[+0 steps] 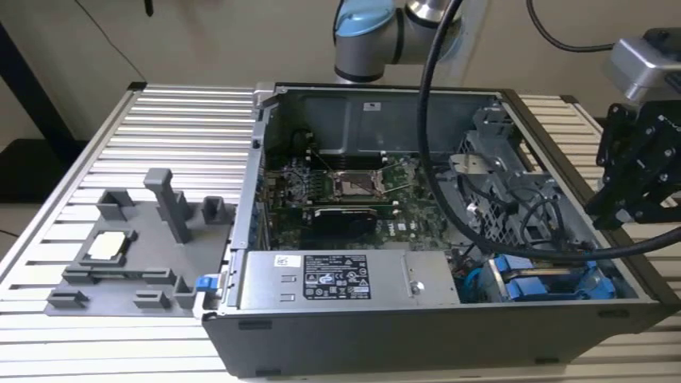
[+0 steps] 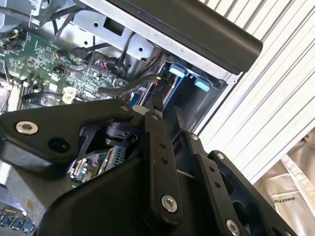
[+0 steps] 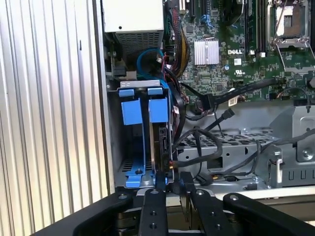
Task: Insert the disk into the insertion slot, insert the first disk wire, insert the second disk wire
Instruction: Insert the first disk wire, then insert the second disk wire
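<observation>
The computer case (image 1: 372, 339) lies open on the ribbed tabletop (image 1: 117, 343), taking up the middle and right of the exterior view, with a grey fixture (image 1: 139, 239) at the left of that frame. In the first wrist view the disk (image 3: 160, 142) stands on edge in the drive bay (image 3: 129, 179), clipped in its blue frame, black wires (image 3: 197, 147) just beside it. The tool (image 3: 173, 179) hangs near the bay; in the exterior view it sits at the right edge, by the case wall. It is parted slightly.
</observation>
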`<state>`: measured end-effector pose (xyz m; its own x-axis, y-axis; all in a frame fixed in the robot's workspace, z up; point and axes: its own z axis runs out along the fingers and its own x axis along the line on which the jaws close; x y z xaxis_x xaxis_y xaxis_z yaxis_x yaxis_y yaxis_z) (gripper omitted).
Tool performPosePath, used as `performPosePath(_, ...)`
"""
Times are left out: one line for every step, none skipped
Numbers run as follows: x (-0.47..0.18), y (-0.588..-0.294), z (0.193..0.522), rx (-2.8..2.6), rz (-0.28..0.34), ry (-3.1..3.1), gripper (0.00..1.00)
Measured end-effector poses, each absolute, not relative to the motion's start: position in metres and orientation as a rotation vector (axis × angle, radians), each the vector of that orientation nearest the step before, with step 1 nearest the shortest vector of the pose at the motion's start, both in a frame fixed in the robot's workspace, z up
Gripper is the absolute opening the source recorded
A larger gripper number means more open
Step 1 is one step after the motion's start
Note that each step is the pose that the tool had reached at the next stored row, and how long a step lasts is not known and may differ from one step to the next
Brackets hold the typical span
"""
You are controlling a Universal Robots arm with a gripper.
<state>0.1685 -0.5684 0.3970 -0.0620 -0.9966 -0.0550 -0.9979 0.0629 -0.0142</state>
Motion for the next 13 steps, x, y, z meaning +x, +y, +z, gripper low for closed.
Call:
performPosePath(0.169, -0.566, 0.397, -2.116, 0.043, 2.253, 0.27)
performPosePath(0.169, -0.564, 0.397, -2.117, 0.043, 2.253, 0.27)
performPosePath(0.169, -0.560, 0.397, -2.116, 0.042, 2.253, 0.27)
performPosePath(0.169, -0.557, 0.397, -2.116, 0.043, 2.253, 0.27)
performPosePath(0.169, -0.554, 0.397, -2.116, 0.042, 2.253, 0.27)
performPosePath(0.169, -0.551, 0.397, -2.116, 0.042, 2.253, 0.27)
performPosePath(0.169, -0.548, 0.397, -2.116, 0.042, 2.253, 0.27)
performPosePath(0.169, -0.544, 0.397, -2.116, 0.042, 2.253, 0.27)
performPosePath(0.169, -0.541, 0.397, -2.116, 0.042, 2.253, 0.27)
performPosePath(0.169, -0.539, 0.397, -2.116, 0.042, 2.253, 0.27)
performPosePath(0.169, -0.538, 0.397, -2.116, 0.042, 2.253, 0.27)
performPosePath(0.168, -0.538, 0.397, -2.116, 0.042, 2.253, 0.27)
performPosePath(0.168, -0.538, 0.397, -2.116, 0.042, 2.253, 0.27)
